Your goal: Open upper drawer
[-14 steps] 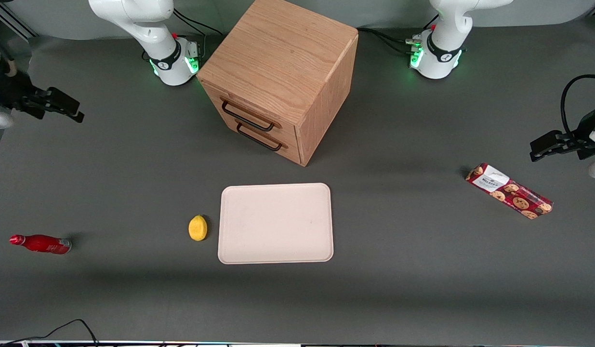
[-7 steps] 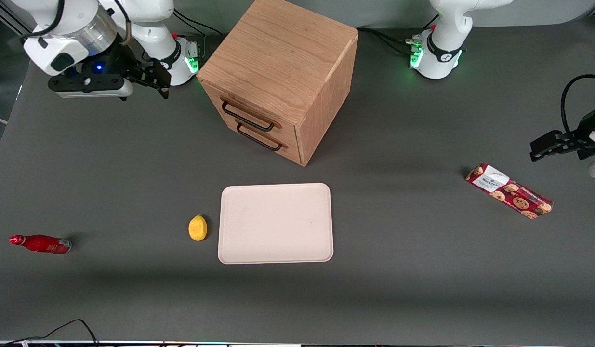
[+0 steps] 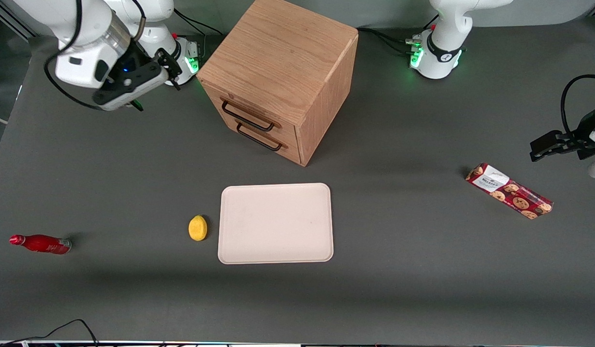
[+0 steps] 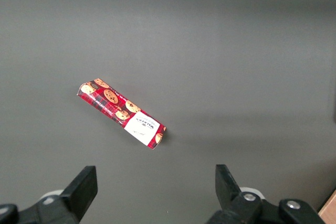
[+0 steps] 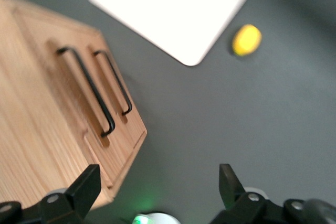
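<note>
My gripper point(image 3: 155, 79) hung above the table point(image 3: 109, 168) beside the cabinet point(image 3: 278, 72), toward my own arm's base and well apart from the handles. My jaws stood wide open and held nothing; my fingertips point(image 5: 86, 182) framed bare table and a corner of the cabinet. The upper drawer point(image 3: 251, 112) sat shut in the cabinet front, flush with the wood, its black bar handle point(image 3: 246, 116) just above the matching handle of the lower drawer point(image 3: 263, 140). From my wrist I saw both handles point(image 5: 86, 90) running side by side across the drawer fronts. In front of the cabinet, nearer the front camera, lay a pale tray point(image 3: 276, 223) with a lemon point(image 3: 197, 227) just beside it. A red bottle point(image 3: 40, 243) lay at my end of the table, a biscuit pack point(image 3: 509, 191) toward the parked arm's end.
</note>
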{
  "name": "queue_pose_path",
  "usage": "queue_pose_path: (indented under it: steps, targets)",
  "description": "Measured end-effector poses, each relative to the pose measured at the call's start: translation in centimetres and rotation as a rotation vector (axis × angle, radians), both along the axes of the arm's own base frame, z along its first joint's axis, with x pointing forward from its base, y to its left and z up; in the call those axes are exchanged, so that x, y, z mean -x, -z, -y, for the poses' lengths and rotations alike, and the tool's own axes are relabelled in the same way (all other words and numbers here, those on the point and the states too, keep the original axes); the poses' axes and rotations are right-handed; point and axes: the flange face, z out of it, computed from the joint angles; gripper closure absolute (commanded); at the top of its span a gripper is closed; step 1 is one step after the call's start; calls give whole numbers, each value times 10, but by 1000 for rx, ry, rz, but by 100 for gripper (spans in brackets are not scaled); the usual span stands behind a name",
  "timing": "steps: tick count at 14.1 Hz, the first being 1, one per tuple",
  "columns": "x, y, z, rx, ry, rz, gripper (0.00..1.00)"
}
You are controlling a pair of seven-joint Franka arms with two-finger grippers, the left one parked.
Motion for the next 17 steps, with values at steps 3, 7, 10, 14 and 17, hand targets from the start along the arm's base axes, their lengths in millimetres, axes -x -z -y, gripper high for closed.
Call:
queue_pose_path:
  steps: [3, 7, 10, 14, 17]
  targets:
    - [-20, 32, -6, -59, -212, -64, 0]
    - [-26, 57, -34, -122, -342, -119, 0]
    - [-33, 76, -40, -173, -361, -168, 0]
    - [-48, 109, -42, -224, -344, -232, 0]
    - [-59, 136, -45, -248, -321, -243, 0]
